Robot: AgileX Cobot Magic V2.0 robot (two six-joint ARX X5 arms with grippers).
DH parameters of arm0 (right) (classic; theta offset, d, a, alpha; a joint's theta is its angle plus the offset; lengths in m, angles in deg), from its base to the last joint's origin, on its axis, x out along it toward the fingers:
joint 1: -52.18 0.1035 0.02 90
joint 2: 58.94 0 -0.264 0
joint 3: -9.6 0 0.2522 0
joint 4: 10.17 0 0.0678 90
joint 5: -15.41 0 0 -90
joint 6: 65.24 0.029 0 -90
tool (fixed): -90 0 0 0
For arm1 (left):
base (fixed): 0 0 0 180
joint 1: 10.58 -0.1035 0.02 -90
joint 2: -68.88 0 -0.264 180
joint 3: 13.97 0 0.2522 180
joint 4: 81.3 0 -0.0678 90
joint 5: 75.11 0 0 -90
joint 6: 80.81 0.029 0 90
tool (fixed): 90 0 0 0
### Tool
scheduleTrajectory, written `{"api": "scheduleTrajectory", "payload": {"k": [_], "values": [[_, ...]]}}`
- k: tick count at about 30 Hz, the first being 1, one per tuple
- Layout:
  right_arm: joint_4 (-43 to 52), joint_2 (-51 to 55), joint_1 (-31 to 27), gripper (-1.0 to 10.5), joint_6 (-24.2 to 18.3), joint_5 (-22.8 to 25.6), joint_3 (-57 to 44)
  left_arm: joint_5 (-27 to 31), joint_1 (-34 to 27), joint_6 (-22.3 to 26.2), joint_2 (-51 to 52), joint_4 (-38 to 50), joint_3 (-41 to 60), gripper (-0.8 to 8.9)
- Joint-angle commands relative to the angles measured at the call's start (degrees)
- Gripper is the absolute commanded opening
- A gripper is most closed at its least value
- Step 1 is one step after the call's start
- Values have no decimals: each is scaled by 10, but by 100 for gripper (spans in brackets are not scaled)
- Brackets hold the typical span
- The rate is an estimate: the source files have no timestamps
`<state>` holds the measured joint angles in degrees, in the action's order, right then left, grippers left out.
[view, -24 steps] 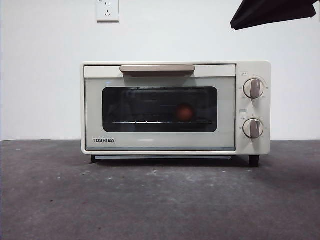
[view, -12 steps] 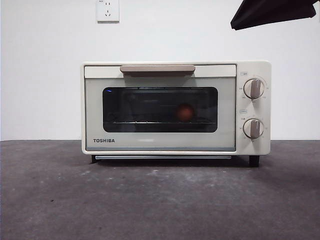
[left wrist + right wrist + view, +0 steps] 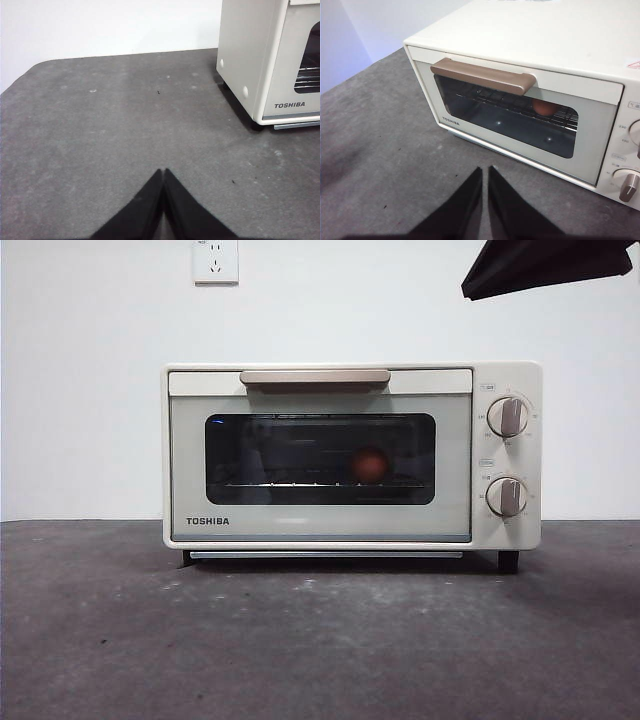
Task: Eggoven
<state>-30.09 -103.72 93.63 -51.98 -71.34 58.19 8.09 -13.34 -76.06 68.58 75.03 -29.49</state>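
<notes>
Resting inside shut oven (image 3: 320, 530), egg (image 3: 370, 466), apart from both jaws.

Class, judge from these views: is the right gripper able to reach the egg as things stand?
Probably not. The egg sits on the rack inside the oven, whose door is shut. The right gripper, jaws closed, would likely need to pull the handle first.

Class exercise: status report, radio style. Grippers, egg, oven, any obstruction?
Left gripper shut, empty, over bare table beside toaster oven. Right gripper shut, empty, before oven door. Egg on rack inside, door closed. Door in the way.
</notes>
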Motion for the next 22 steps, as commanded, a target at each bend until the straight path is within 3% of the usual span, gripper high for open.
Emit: {"api": "scheduleTrajectory", "payload": {"k": [1,10,15,18,22], "values": [[6,-4,3,5,-6,2,2,0,-1,-6,0,6,14,7],[5,-4,3,5,-6,2,2,0,-1,-6,0,6,14,7],[-3,31,-38,5,-72,11,0,0,-1,-6,0,6,14,7],[-3,58,-98,5,-116,-50,-12,0,-1,-6,0,6,14,7],[2,112,-202,5,-137,-127,-54,0,-1,-6,0,7,14,7]]}}
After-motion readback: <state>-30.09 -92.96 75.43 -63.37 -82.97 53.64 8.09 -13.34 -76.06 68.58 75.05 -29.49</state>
